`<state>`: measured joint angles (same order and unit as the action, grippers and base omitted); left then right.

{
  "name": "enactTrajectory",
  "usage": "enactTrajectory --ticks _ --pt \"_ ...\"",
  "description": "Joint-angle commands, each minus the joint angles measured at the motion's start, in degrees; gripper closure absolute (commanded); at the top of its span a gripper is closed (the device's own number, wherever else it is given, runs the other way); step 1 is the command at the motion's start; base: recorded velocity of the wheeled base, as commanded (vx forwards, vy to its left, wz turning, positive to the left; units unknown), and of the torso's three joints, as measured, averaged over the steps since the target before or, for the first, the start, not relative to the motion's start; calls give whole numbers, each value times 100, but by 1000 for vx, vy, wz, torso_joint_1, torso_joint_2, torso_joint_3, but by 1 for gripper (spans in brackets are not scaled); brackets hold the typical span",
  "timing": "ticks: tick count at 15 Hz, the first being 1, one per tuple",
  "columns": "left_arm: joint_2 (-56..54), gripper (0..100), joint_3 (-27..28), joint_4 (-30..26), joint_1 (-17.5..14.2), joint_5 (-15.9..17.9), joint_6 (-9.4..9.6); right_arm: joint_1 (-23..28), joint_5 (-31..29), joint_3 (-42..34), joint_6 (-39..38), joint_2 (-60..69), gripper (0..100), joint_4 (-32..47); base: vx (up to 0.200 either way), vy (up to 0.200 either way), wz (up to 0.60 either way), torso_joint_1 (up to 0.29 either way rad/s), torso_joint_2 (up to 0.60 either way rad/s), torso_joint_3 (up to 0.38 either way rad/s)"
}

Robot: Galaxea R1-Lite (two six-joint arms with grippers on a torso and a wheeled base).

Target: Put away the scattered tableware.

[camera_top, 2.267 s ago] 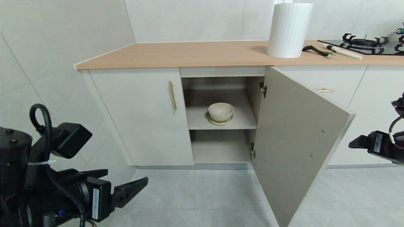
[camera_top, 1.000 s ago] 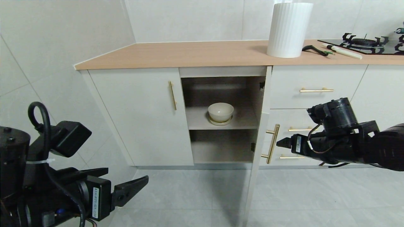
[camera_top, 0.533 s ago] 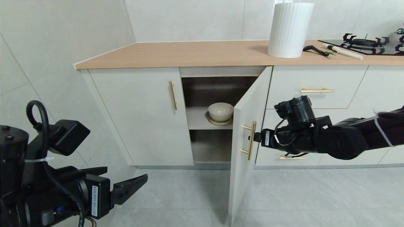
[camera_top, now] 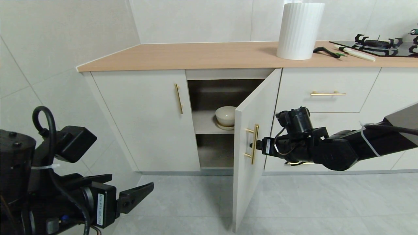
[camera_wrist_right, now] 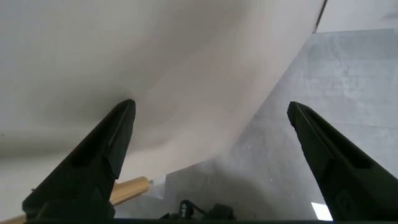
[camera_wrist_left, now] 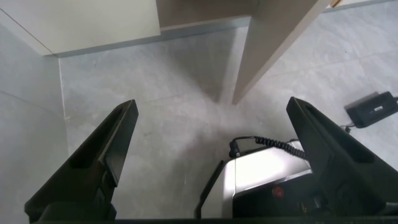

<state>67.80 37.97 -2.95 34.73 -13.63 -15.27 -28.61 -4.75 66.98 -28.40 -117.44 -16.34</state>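
At cupboard door handle (camera_top: 252, 144): R pincer (camera_top: 257, 144) open, maybe touching.

Cream bowl (camera_top: 225, 116) upright on a saucer (camera_top: 223, 127), on the cabinet shelf (camera_top: 205, 125), partly behind the door (camera_top: 254, 101)

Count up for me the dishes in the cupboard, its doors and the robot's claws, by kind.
Bowl: 1
Saucer under it: 1
Cupboard doors: 2, the closed door and the part-open door
Grippers: 2, the left gripper and the right gripper
Total: 6
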Motion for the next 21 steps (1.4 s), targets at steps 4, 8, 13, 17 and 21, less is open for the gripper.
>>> enactTrajectory --ticks 4,8,13,17,21 --pt "49 0 8 -83 -1 1 -2 -4 -8 0 -7 -138 0 -318 200 0 0 1 5 1" --pt "84 0 17 -83 -1 1 -2 -92 -17 17 -341 -244 0 -537 200 0 0 7 0 1" --pt "101 0 17 -74 -1 -8 7 -145 -34 44 -789 -393 0 -1197 120 0 0 0 1 0" --pt "84 0 17 -65 7 -105 7 -154 -368 334 -1044 -710 0 -1592 0 0 0 0 0 0" --pt "84 0 17 -65 7 -105 51 -136 -1063 975 -1317 -1158 0 -1627 0 0 0 0 0 0"
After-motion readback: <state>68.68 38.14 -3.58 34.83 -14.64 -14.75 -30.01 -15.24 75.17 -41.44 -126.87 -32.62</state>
